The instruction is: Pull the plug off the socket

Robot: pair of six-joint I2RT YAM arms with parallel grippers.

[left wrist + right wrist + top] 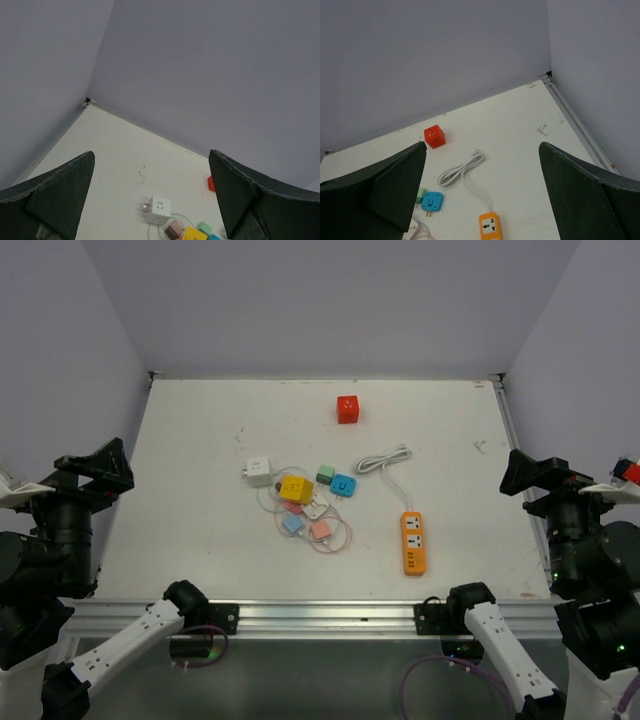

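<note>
A cluster of small plugs and sockets lies mid-table: a white cube socket [257, 470] [159, 210], a yellow block [295, 488] [195, 234], a green piece [325, 473], a blue plug [343, 485] [432, 201], and a white plug [316, 508] that sits against the yellow block, with thin cable loops around them. Which plug sits in which socket I cannot tell. My left gripper [100, 468] [151, 165] hangs open at the table's left edge, far from the cluster. My right gripper [530, 475] [482, 146] hangs open at the right edge, holding nothing.
An orange power strip [414, 542] [490, 226] lies right of the cluster, its white cable [385, 460] [462, 169] coiled behind it. A red cube socket [347, 408] [434, 136] stands near the back wall. Small blue [292, 524] and pink [321, 530] adapters lie at the cluster's near side.
</note>
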